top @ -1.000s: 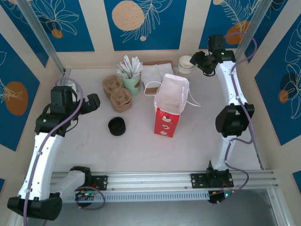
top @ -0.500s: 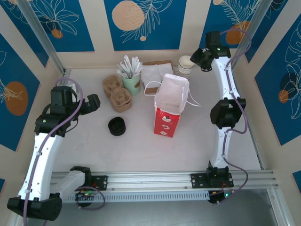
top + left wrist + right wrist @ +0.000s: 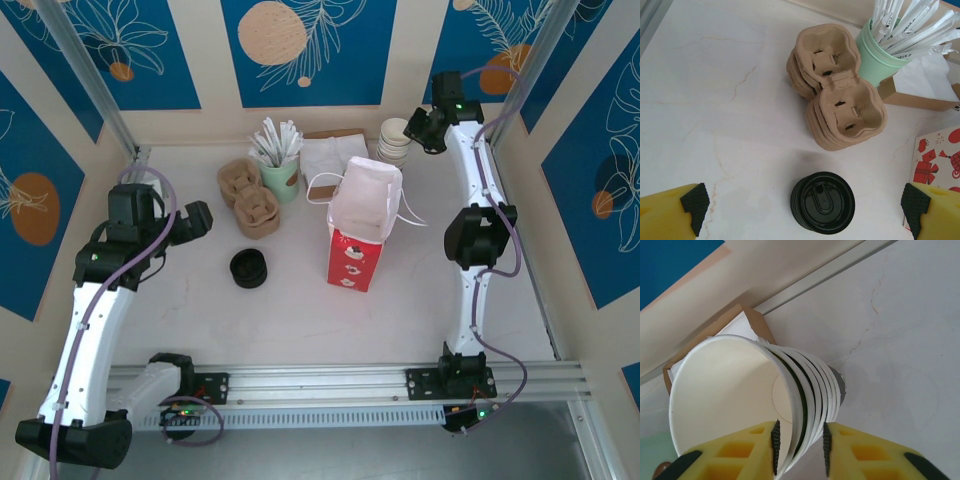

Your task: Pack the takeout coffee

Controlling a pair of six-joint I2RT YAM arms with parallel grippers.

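Observation:
The takeout coffee is out of view. The red-and-white bag [image 3: 362,225] stands open-topped in the middle of the table. My right gripper [image 3: 415,125] is at the back right, over a stack of lidless pale cups [image 3: 394,140]. In the right wrist view its jaws [image 3: 800,446] straddle the stacked rims [image 3: 805,390]. One pad sits inside the top cup with a small gap to its wall, and the other lies against the outer rims. My left gripper [image 3: 205,218] hangs wide open above a low stack of black lids [image 3: 823,202], holding nothing.
Stacked pulp cup carriers [image 3: 250,198] and a green cup of wrapped straws [image 3: 281,165] stand at the back left. Napkins in a brown box [image 3: 330,155] lie beside the cup stack. The back wall is close behind the right gripper.
My right gripper has moved back and down onto the cup stack, and its jaws have narrowed around the rims. The left arm has not moved.

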